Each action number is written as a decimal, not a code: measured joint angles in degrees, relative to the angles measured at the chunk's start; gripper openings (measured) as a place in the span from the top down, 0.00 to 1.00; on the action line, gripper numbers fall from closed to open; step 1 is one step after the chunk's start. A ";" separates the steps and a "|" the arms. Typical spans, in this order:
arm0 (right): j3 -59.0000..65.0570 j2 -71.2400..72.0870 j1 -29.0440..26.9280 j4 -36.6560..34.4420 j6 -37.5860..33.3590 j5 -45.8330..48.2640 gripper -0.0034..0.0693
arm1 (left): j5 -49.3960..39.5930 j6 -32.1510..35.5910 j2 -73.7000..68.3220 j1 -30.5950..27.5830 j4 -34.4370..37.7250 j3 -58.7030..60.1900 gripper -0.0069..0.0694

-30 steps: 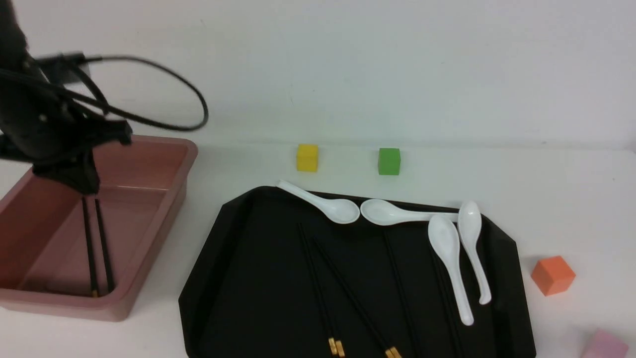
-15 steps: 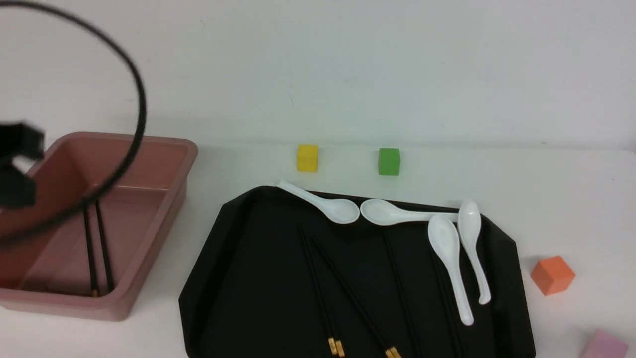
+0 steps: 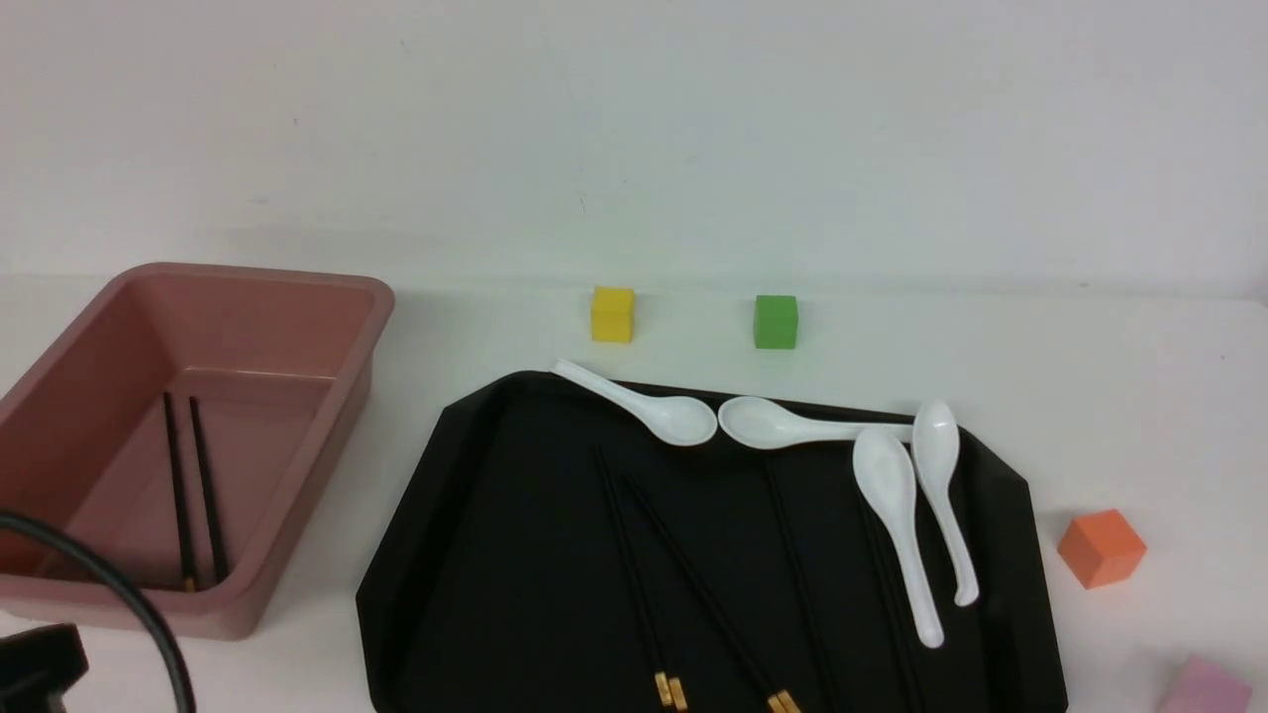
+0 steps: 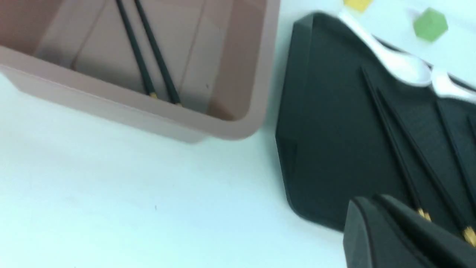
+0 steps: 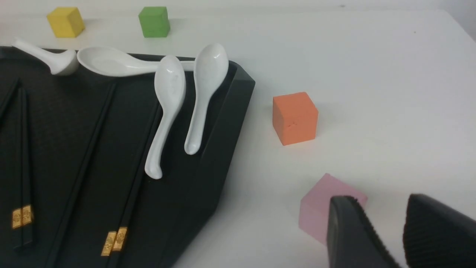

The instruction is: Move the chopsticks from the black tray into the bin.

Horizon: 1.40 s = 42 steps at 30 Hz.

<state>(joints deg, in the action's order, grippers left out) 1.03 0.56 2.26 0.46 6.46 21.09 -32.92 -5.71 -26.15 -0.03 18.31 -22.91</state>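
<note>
Chopsticks status: one pair of long thin black chopsticks with gold caps point(image 3: 193, 490) lay flat on the floor of the deep dusty-pink plastic bin point(image 3: 327, 396), side by side, gold ends at its near wall. The bin sat left of the large glossy black tray point(image 3: 446, 555), close but not touching, with white bench point(image 3: 1090, 396) between them.

The other chopsticks point(image 3: 634, 564) lay on the tray. Two pairs made a narrow V left of its centre, gold caps at the tray's near edge. More sticks lay right of them, hard to count against the black.

Four white soup spoons point(image 3: 892, 515) lay along the tray's far and right side, one handle poking over the far-left rim.

Off the tray: a small yellow cube point(image 3: 612, 314) and a small green cube point(image 3: 776, 321) beyond its far edge, an orange cube point(image 3: 1102, 548) just right of it, and a pink cube point(image 3: 1204, 688) off its near-right corner.

The left hand point(image 4: 368, 201) was closed, fingers pressed together, gripping nothing. From its wrist camera the tips overlapped the tray's near edge by the gold caps; couldn't tell if it was actually above the tray.

The right hand point(image 5: 381, 201) stood open and empty, a clear gap between its fingers, right of the tray beside the pink cube.

A black cable point(image 3: 129, 604) showed left of the tray.
</note>
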 joint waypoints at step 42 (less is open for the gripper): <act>0.00 0.00 0.00 0.00 0.00 0.00 0.62 | 15.49 -1.34 21.97 0.00 -8.54 21.78 0.90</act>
<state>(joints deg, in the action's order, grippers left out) 1.03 0.56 2.26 0.46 6.46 21.09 -17.43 -7.05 -4.17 -0.03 9.77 -1.13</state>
